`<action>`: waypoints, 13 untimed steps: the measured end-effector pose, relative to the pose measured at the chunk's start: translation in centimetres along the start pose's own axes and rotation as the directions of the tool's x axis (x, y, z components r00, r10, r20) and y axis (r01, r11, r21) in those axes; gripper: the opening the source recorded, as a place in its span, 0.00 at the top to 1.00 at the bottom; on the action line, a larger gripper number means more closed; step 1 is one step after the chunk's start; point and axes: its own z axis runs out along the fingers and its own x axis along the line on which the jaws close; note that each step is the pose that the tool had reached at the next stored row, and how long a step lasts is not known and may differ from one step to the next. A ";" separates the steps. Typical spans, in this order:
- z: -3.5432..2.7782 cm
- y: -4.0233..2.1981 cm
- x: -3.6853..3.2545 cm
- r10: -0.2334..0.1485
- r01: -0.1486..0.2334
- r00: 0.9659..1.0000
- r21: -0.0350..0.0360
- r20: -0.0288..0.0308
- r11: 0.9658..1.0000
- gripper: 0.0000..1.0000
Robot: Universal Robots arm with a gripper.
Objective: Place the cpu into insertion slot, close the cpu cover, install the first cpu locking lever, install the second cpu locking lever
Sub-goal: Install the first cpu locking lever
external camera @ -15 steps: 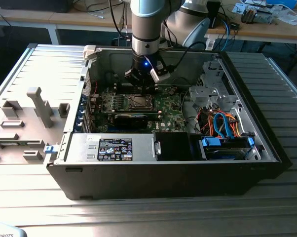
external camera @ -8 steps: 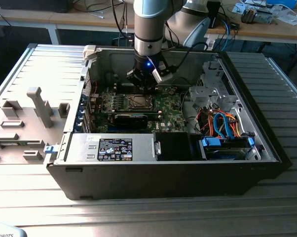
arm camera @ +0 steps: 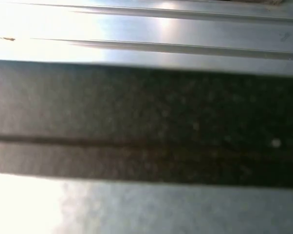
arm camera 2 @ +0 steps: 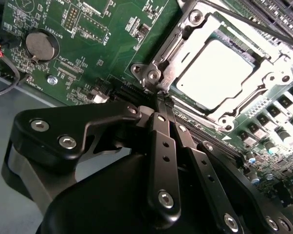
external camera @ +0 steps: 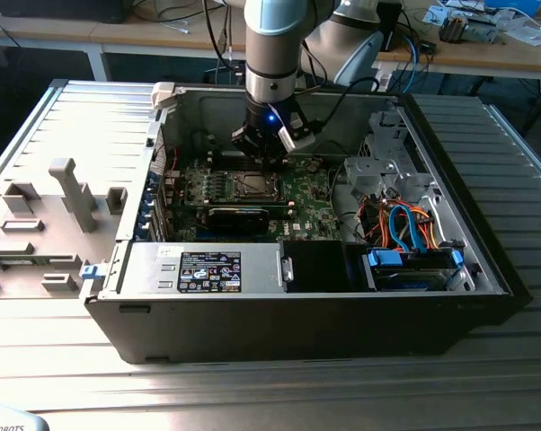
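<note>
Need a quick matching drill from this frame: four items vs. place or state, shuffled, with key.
Things:
1. dull silver-grey square cpu
2. silvery metal frame cpu cover
3. black gripper
4. round silver coin battery

States:
A. fingers together, tips by the socket corner
B. seated in the insertion slot
C. on the green motherboard, apart from the socket
D. down around the chip

Pairs: 1-B, 2-D, 3-A, 4-C

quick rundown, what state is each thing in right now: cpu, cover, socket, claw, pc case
cpu: seated flat in the insertion slot, metal top facing up
insertion slot: filled by the cpu
cpu cover: down over the cpu, framing its edges
claw: shut, tips together at the corner of the cover
computer case: lying on its side, side panel off, motherboard exposed
</note>
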 end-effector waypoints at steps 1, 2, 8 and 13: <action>0.01 0.02 0.00 0.000 0.000 1.000 -0.003 0.000 1.000 0.89; -0.02 0.03 0.00 0.000 0.000 1.000 -0.003 0.000 1.000 0.89; -1.54 0.12 -0.03 0.000 0.000 1.000 0.001 0.000 1.000 0.89; -1.66 -0.55 0.00 0.000 0.000 1.000 0.014 0.000 1.000 0.89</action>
